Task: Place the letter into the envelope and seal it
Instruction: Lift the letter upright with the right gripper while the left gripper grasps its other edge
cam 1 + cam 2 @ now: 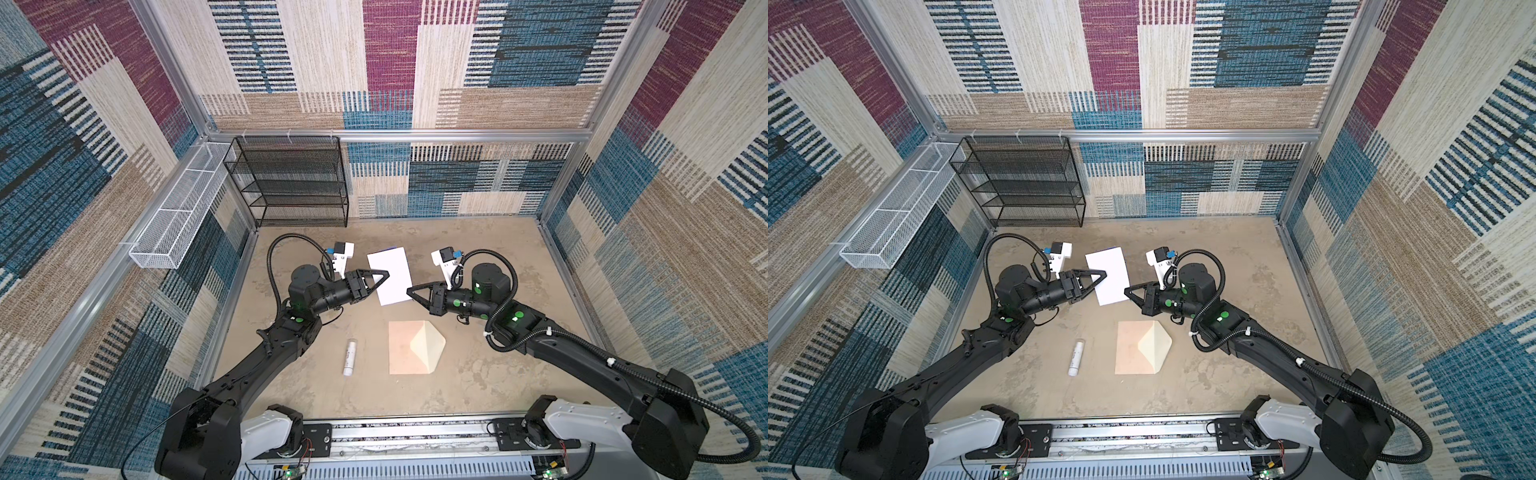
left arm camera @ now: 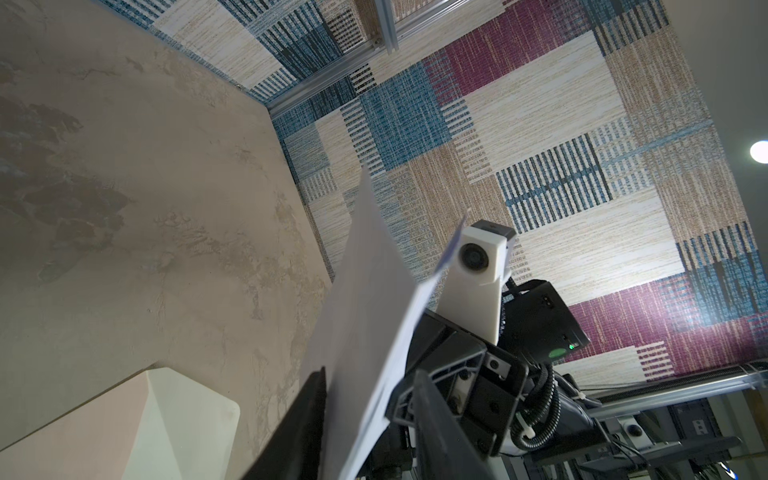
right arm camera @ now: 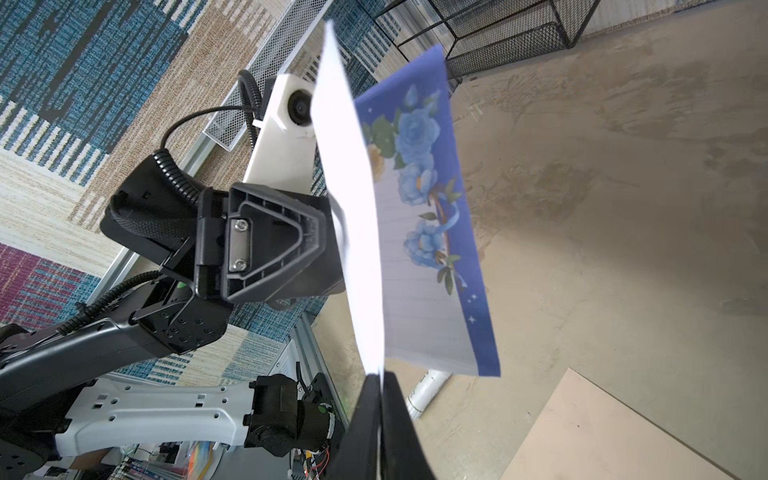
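The letter (image 1: 392,270) is held in the air above the far middle of the desk (image 1: 478,374), white back upward and bent. The right tool (image 1: 410,289) is clamped on its near right corner. The left tool (image 1: 384,277) is seen with jaws apart around the left edge. The envelope (image 1: 399,353) lies nearer on the desk, flap open, well apart from the letter. With only one firm grip, the thin sheet could be creased, twisted or dropped.
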Controlling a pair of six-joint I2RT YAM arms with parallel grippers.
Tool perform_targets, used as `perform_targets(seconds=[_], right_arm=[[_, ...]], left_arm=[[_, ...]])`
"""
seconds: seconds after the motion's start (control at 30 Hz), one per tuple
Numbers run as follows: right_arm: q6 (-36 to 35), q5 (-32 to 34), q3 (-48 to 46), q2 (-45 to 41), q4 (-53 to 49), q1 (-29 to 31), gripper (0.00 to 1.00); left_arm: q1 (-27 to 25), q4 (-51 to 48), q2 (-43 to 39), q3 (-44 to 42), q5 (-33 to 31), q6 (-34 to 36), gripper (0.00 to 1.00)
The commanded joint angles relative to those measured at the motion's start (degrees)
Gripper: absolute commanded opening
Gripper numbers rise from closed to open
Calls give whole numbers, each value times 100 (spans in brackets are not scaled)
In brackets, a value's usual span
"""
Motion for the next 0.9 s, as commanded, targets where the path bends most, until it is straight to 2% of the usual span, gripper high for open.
perform_targets(seconds=[0.0,0.13,0.2,0.23,0.33,0.4,0.57,0.87], right_arm=[[97,-112,-50,-38,175,-44,9],[119,-204,-108,-33,248,-71,12],[98,-230,-129,-53,259,-81,20],[77,-231,-163,-72,259,-87,25],[19,-273,-268,-205,303,-149,57],[126,-574,-484,-336,572,-373,67],[413,-1202,-963,-505,1152,-903,73],[788,-1829,-1211,-92,2140,-932,74]], left_arm=[[-7,-113,-33,57,74,199,33],[-14,-210,-3,87,83,263,21],[-22,-225,10,92,98,287,16],[-23,-244,11,103,103,303,13],[-32,-418,7,158,143,375,4],[-49,-556,5,196,214,454,2],[-111,-696,-81,118,365,537,0],[-414,-314,4,-44,384,343,0]])
